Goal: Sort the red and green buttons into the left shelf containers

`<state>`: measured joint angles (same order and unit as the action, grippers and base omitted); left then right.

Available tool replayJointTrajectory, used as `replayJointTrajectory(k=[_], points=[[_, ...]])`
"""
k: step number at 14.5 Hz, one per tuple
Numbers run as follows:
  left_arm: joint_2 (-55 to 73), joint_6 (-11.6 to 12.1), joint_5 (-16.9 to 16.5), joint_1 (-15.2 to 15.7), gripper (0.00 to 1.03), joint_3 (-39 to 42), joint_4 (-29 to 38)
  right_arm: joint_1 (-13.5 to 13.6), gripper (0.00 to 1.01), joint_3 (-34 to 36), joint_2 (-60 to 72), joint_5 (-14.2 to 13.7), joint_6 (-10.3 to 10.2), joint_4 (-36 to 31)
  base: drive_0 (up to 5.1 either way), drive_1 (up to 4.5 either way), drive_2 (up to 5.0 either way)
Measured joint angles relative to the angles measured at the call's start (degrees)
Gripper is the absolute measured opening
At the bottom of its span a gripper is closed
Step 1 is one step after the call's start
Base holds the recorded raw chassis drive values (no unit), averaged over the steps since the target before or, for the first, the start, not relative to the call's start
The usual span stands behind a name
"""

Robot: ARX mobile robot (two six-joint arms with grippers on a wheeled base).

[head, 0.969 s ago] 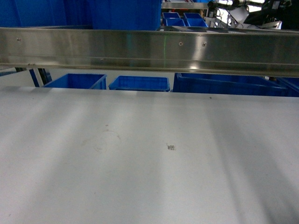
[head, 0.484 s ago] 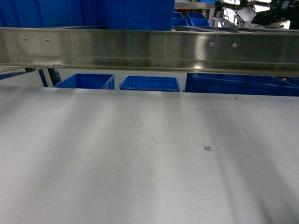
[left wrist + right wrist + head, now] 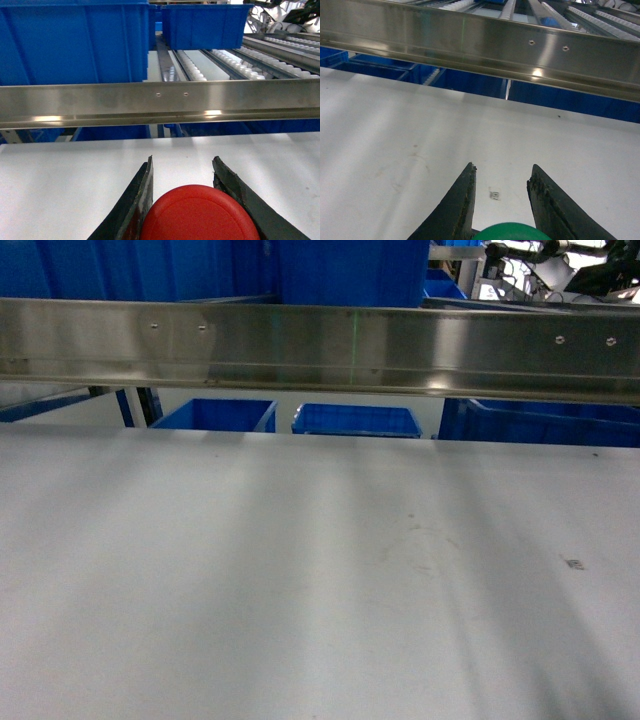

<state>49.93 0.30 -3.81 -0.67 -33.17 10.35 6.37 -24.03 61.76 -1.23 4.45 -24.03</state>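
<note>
Across the white table top (image 3: 250, 570), seen from the head camera, everything has slid to the right over the last second: the small dark mark (image 3: 573, 563) that sat near the middle now lies close to the right edge, the faint ring-shaped smudge (image 3: 425, 545) has followed it, and the bolts in the steel rail (image 3: 320, 345) along the far edge have shifted the same way. So the view has swung or rolled leftward, which I take as the robot heading for the left shelf. Neither arm shows in the head view.

The left gripper (image 3: 182, 172) has its two dark fingers (image 3: 140, 195) closed against the sides of a red button (image 3: 200, 212), whose domed cap fills the bottom of that wrist view. It hangs over the table just short of the rail, with big blue bins (image 3: 75, 42) on the roller shelf beyond.

The right gripper (image 3: 501, 182) holds a green button (image 3: 512, 232) the same way, its fingers (image 3: 547, 205) pressed on either side of the cap; only the cap's upper edge shows. It too is over the table, above the dark mark (image 3: 494, 194).

Both colours are in hand, so picking looks done; what remains, I judge, is reaching the containers and dropping each button into its own. Which bin takes which colour cannot be told yet.
</note>
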Motion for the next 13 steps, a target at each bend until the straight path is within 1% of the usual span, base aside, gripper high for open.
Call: replayJointTrajectory(k=[13], points=[[-0.04,0.00,0.00,0.02,0.32,0.00,0.11,0.00,0.29,-0.02,0.00,0.02,0.00,0.00,-5.0,2.48,2.5]])
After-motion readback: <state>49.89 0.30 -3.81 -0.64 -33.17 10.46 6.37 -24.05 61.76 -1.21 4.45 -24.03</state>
